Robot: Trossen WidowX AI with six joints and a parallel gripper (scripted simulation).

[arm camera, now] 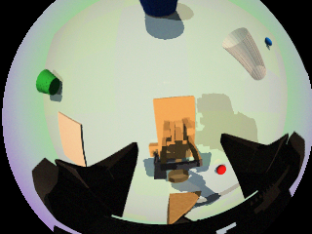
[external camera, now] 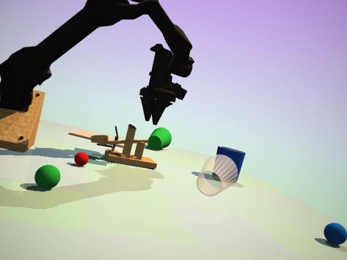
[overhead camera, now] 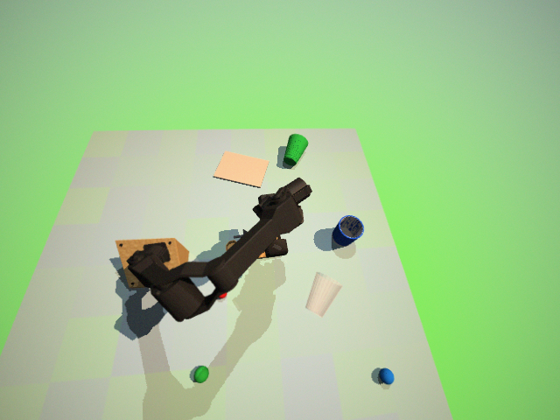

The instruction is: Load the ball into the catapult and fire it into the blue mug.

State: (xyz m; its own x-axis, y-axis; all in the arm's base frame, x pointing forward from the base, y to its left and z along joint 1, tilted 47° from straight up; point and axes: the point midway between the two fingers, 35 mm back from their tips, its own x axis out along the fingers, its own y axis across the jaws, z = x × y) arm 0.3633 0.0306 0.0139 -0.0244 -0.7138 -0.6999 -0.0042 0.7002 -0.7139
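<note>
The wooden catapult [overhead camera: 231, 244] [external camera: 131, 161] [arm camera: 175, 109] stands upright on the table, partly hidden by the arm in the top view. Its cup end faces the robot base, and no ball shows in it. In the wrist view its base points roughly toward the blue mug [overhead camera: 346, 234] [external camera: 235, 155] [arm camera: 160, 7], which stands upright. My gripper [external camera: 150, 123] [arm camera: 181, 143] is open and empty, above the catapult. A red ball [overhead camera: 222, 295] [external camera: 81, 158] [arm camera: 221, 170] lies beside the catapult. A green ball [overhead camera: 201, 374] [external camera: 47, 176] and a blue ball [overhead camera: 387, 375] [external camera: 335, 233] [arm camera: 268, 41] lie farther off.
A clear ribbed cup [overhead camera: 323, 294] [arm camera: 246, 56] lies on its side near the mug. A green cup [overhead camera: 295, 149] [external camera: 159, 138] [arm camera: 48, 82] lies tipped over near the far table edge, beside a flat tan board [overhead camera: 241, 169] [arm camera: 71, 138]. The arm stands on a wooden block [external camera: 17, 125].
</note>
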